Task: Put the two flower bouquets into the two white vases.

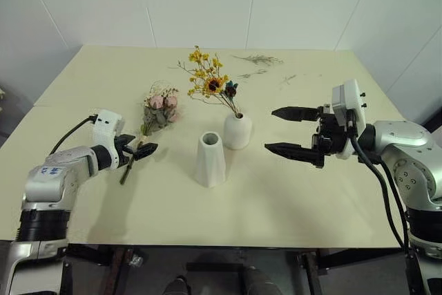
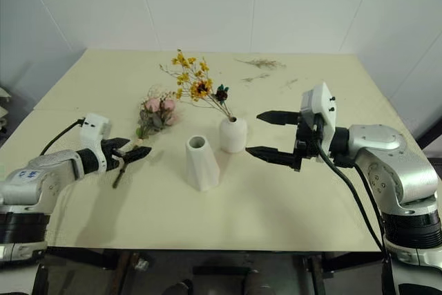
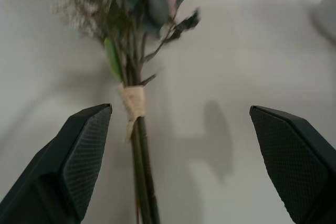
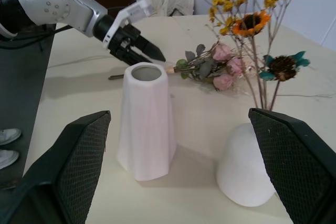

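Lying on the desk (image 1: 83, 74) at the robot's left, the pink rose bouquet (image 1: 157, 112) is the one thing not yet in a vase, and the left gripper (image 1: 141, 148) is the one placed to take it. Its jaws stand wide apart and hold nothing. The bouquet's long axis runs from the stem ends near that gripper away toward the blooms, which point to the far side of the desk and slightly toward the middle. In the left wrist view the stems (image 3: 142, 171) run up between the two open fingers, closer to one finger (image 3: 79, 156) than the other, with the pale twine binding (image 3: 133, 103) just beyond the fingertips. I judge that the jaws need to come down over the stems below the binding before closing.

At the middle stands the taller cone vase (image 1: 210, 159), upright and empty, its mouth open. Just beside it, slightly farther back, the shorter rounded vase (image 1: 237, 131) already holds the yellow bouquet (image 1: 209, 82) with its small sunflower.

On the right, the right gripper (image 1: 298, 130) hangs above the desk, pointing toward the vases, jaws spread wide and empty. It is well apart from the roses, so the left arm is clearly nearer.
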Motion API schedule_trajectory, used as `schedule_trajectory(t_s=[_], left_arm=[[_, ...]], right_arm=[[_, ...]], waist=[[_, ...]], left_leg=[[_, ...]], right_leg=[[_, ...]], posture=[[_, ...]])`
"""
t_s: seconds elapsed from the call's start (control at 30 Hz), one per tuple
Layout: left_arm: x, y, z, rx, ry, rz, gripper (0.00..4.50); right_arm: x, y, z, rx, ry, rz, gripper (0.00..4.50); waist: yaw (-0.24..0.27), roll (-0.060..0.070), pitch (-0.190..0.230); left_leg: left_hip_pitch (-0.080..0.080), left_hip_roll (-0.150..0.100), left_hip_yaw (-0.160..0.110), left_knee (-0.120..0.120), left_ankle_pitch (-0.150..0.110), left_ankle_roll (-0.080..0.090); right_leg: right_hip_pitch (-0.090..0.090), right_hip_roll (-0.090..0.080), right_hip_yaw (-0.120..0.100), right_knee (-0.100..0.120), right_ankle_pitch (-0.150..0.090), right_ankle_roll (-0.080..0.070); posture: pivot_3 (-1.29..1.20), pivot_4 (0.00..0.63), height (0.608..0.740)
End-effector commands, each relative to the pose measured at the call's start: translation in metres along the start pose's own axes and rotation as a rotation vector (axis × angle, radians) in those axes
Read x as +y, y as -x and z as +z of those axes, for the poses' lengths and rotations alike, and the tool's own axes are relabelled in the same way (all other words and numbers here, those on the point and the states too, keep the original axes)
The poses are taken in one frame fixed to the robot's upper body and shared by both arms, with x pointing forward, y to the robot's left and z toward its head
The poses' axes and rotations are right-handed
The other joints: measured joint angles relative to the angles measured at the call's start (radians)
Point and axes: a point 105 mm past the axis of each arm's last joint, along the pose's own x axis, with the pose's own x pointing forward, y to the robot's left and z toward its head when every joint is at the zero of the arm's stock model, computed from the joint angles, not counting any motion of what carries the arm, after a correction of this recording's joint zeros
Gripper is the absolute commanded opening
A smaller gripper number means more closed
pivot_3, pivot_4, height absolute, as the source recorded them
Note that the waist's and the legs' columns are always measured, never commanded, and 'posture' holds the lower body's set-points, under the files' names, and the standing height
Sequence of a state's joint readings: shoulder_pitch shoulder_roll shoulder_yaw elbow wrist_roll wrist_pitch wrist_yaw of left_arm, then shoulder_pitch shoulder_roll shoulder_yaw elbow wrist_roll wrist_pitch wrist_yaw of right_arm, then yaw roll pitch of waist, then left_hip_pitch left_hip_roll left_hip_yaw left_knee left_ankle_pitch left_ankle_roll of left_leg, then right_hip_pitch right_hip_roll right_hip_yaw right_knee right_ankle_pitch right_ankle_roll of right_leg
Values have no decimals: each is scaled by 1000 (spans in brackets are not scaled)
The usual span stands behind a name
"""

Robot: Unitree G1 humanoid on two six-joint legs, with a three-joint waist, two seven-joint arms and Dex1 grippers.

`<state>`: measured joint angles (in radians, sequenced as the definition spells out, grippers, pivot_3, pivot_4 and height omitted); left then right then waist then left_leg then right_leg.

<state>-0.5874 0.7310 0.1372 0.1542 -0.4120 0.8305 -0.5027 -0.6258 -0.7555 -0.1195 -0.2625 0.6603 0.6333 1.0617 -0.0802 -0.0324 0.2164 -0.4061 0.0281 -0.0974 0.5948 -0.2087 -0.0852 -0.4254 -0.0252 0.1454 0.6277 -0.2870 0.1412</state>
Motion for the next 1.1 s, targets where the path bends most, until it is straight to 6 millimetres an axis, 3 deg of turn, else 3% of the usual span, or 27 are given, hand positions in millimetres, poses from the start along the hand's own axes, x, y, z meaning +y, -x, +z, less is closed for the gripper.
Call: schedule_trajectory(t_s=[0.03, 0.2, 0.5, 0.77, 1.1], left_arm=[[11, -9, 10, 37, -35, 63, 4500], [15, -18, 15, 152, -42, 86, 4500], [13, -16, 33, 323, -17, 88, 4500], [15, -14, 33, 427, 48, 128, 4500], [20, -22, 21, 443, 59, 129, 1356]], right_arm=[[0, 4, 12, -23, 33, 7, 4449], [-1, 5, 13, -18, 35, -7, 4449], [-3, 6, 10, -12, 36, -27, 4449], [-4, 5, 8, -11, 39, -35, 4449], [-4, 5, 8, -15, 43, -45, 4500]], waist=[[0, 0, 0], [0, 0, 0], [0, 0, 0], [-3, 0, 0], [1, 0, 0]], left_leg=[[0, 0, 0, 0, 0, 0], [-1, 0, 0, -1, -1, -1], [-1, 0, 0, -1, -1, -1], [-1, 0, 0, -1, -2, -1], [-1, 0, 0, -1, -2, -1]], right_leg=[[0, 0, 0, 0, 0, 0], [0, 0, 0, 0, 0, 0], [0, 0, 0, 0, 0, 1], [-1, 0, 0, 0, 0, 1], [-1, 0, 0, 1, 0, 1]], posture=[[0, 150, 740], [0, 150, 740], [0, 150, 740], [0, 150, 740], [0, 150, 740]])
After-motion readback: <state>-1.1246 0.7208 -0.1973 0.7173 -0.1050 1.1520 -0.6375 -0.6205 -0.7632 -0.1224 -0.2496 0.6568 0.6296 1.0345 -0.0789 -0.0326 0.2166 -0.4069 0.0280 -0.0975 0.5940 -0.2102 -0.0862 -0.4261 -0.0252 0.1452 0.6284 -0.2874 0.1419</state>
